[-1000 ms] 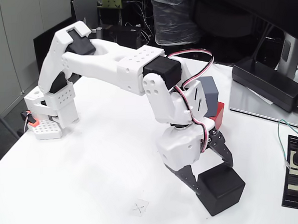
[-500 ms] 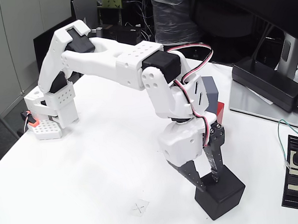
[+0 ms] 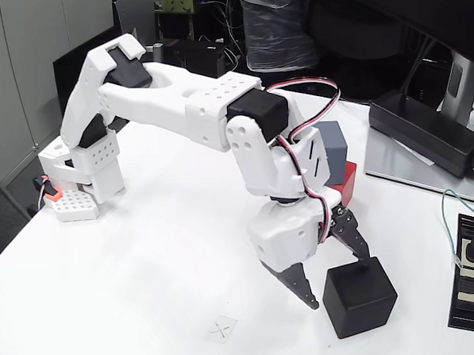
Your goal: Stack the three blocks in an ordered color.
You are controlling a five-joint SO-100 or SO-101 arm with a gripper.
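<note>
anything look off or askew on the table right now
Nothing spilled or damaged. The black block sits turned at an angle near the table's front edge, apart from the grey block and red block, which touch behind the arm. The open tool hangs beside it.

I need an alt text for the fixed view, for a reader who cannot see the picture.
A white robot arm reaches down with its open gripper over a black cube on a white table. Behind the arm, a grey cube sits on a red cube. A black power adapter lies at the right.
</note>
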